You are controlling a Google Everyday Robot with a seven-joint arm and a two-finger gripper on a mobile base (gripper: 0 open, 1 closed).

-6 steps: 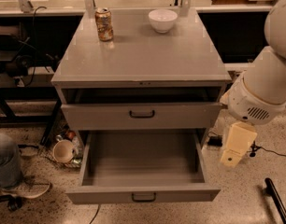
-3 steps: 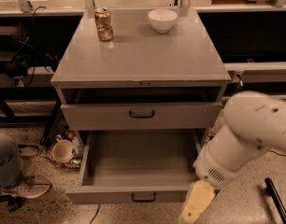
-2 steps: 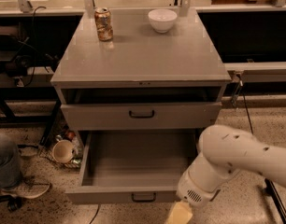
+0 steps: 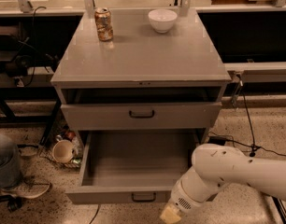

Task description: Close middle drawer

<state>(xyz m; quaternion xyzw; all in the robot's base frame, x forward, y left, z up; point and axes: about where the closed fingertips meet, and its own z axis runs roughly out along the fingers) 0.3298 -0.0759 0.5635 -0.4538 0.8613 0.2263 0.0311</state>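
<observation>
The middle drawer (image 4: 133,164) stands pulled far out in the lower centre of the frame. Its deep box shows only a bare grey floor, and its low front panel carries a small black handle (image 4: 144,197). Above it sits a taller-fronted drawer (image 4: 141,120). On the counter (image 4: 143,59) stand a can (image 4: 103,24) and a white bowl (image 4: 162,20), well apart; what the bowl holds I cannot tell. The white arm (image 4: 236,169) comes in from the lower right and bends down. The tool (image 4: 171,214) is at the bottom edge, just right of the handle; wide or narrow, I cannot tell.

The gripper (image 4: 170,214) has swung from beside the cabinet (image 4: 143,59) down in front of the middle drawer.
</observation>
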